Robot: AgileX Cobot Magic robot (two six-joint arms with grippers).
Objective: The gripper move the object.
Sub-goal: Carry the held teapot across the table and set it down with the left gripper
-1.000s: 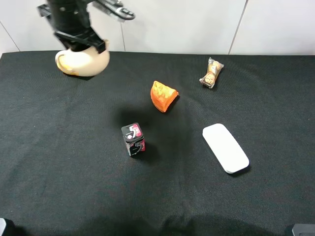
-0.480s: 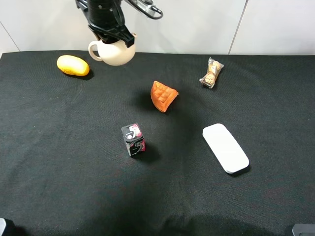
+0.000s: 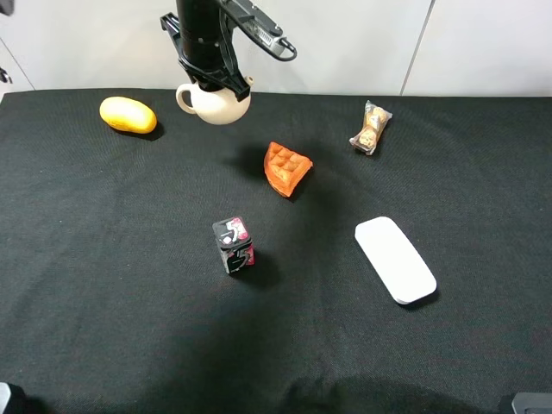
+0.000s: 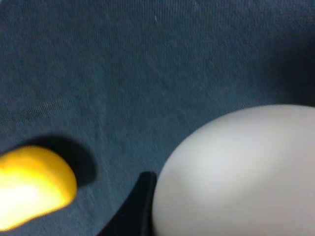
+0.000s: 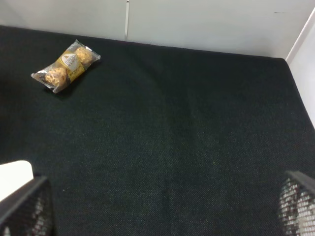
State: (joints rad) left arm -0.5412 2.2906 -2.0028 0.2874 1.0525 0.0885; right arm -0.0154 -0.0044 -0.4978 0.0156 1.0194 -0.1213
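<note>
**Ext. high view:** The left hand [image 3: 216, 84] reaches down from above and pinches the teapot [image 3: 217, 105] at its rim. The teapot is round and cream-white with a glossy body and a small loop handle; its opening is hidden by the hand. It hangs directly under the hand and looks raised off the black counter [image 3: 103, 285]. A yellow fruit [image 3: 128, 115] lies to the view-left of the hand. An orange wedge [image 3: 286, 168] is nearer the camera and to the hand's right. A black box [image 3: 234, 246] is further toward the camera. A snack packet [image 3: 370, 128] and a white slab [image 3: 395, 260] are well apart to the right.

**L wrist view:** This is a blurred close-up. The pale teapot body [image 4: 236, 167] fills one corner, with one dark finger [image 4: 134, 211] against it. The yellow fruit [image 4: 29, 189] is near. Handle, spout and other items are not shown.

**R wrist view:** The right hand [image 5: 160, 209] has its fingers spread wide over bare counter. The snack packet [image 5: 65, 66] is ahead of it, and a corner of the slab [image 5: 14, 179] lies beside one finger. The teapot is not seen in this view.
</note>
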